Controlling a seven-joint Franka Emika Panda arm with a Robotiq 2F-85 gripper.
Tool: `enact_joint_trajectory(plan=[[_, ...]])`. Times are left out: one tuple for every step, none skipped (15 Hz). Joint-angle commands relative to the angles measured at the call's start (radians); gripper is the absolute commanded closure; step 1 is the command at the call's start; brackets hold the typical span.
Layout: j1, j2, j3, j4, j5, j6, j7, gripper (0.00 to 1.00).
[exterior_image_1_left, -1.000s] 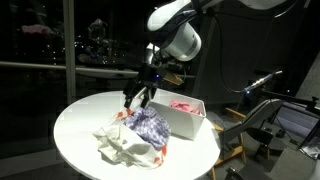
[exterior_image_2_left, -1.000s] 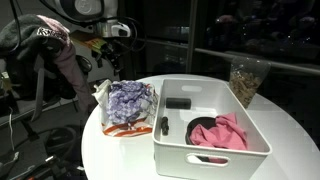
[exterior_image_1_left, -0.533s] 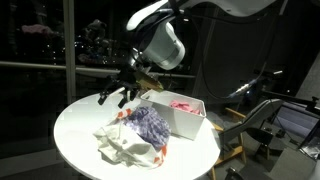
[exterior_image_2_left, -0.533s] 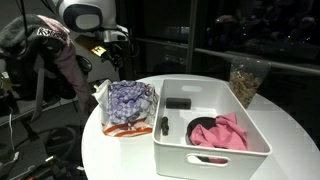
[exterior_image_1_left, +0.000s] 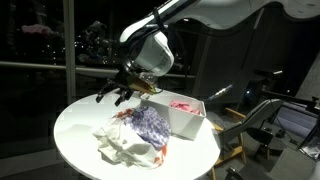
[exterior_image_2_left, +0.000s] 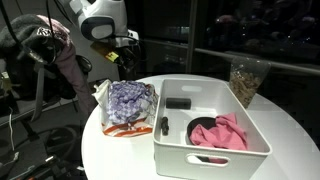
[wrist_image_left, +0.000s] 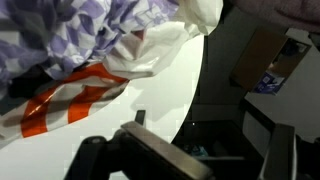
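Observation:
My gripper (exterior_image_1_left: 115, 95) hangs open and empty above the round white table (exterior_image_1_left: 75, 125), up and to the side of a pile of cloths. It also shows in an exterior view (exterior_image_2_left: 118, 58) and at the bottom of the wrist view (wrist_image_left: 190, 165). The pile is a purple-and-white patterned cloth (exterior_image_1_left: 150, 125) (exterior_image_2_left: 128, 100) (wrist_image_left: 90, 30) lying on a white cloth with red stripes (exterior_image_1_left: 125, 148) (exterior_image_2_left: 120, 128) (wrist_image_left: 70, 100). The gripper touches neither cloth.
A white bin (exterior_image_1_left: 190, 122) (exterior_image_2_left: 210, 160) stands beside the pile and holds a pink cloth (exterior_image_1_left: 183, 104) (exterior_image_2_left: 222, 132) and small black items (exterior_image_2_left: 178, 103). A clear jar (exterior_image_2_left: 243, 78) stands behind the bin. The table's edge (wrist_image_left: 190, 100) is close below the gripper.
The gripper has moved down slightly and swung away from the bin toward the table's far side, staying open. The cloths have not moved.

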Motion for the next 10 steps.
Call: enact_joint_trajectory(plan=[[-0.045, 0.030, 0.029, 0.029, -0.012, 0.042, 0.024, 0.00], [-0.055, 0.035, 0.033, 0.030, -0.006, 0.049, 0.023, 0.00], [-0.067, 0.043, 0.040, 0.032, 0.004, 0.054, 0.017, 0.00], [-0.082, 0.054, 0.053, 0.036, 0.019, 0.059, 0.004, 0.00], [-0.106, 0.076, 0.085, 0.048, 0.054, 0.061, -0.032, 0.00], [-0.119, 0.097, 0.105, 0.060, 0.072, 0.066, -0.049, 0.00], [-0.129, 0.129, 0.125, 0.079, 0.084, 0.068, -0.064, 0.00], [-0.141, 0.155, 0.146, 0.094, 0.097, 0.070, -0.082, 0.00], [-0.146, 0.183, 0.155, 0.105, 0.101, 0.073, -0.080, 0.00], [-0.148, 0.202, 0.158, 0.109, 0.102, 0.072, -0.068, 0.00]])
